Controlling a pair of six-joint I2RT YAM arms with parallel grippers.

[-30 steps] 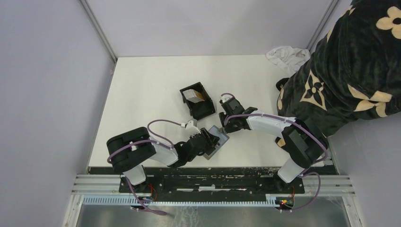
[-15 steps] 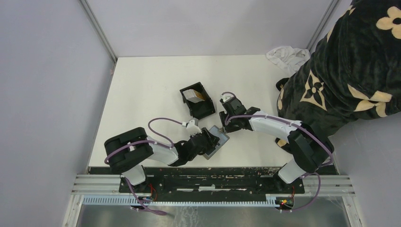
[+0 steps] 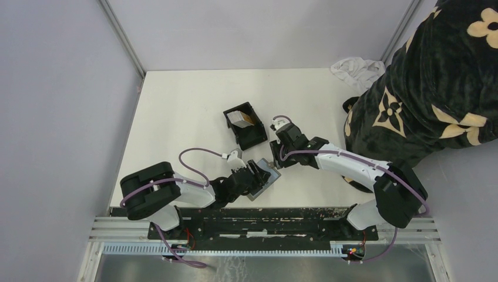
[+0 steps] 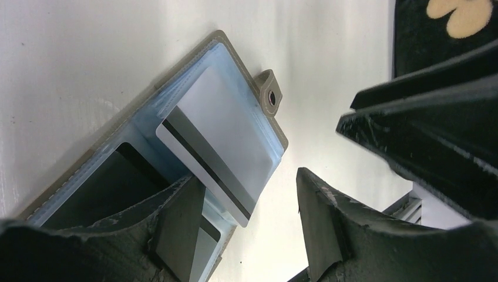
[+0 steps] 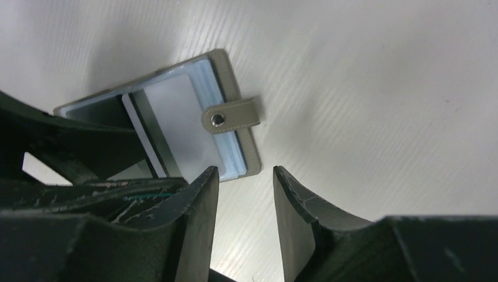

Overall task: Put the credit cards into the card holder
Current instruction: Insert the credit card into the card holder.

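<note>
A tan card holder with clear sleeves and a snap tab lies open on the table, also seen from above. A silver credit card with a dark stripe sits partly inside one sleeve, one end sticking out. My left gripper is open just over it, one finger above the holder's lower pages. My right gripper is open right at the holder's edge, holding nothing. A whitish card and a tan-gold card stand in a black box.
The black box sits just behind the two grippers. A dark patterned plush fabric bulges over the table's right side. A crumpled white cloth lies at the far right corner. Grey walls enclose the table.
My left jaws have spread wider. The card holder and both grippers have shifted slightly to the left, and the right gripper has risen.
</note>
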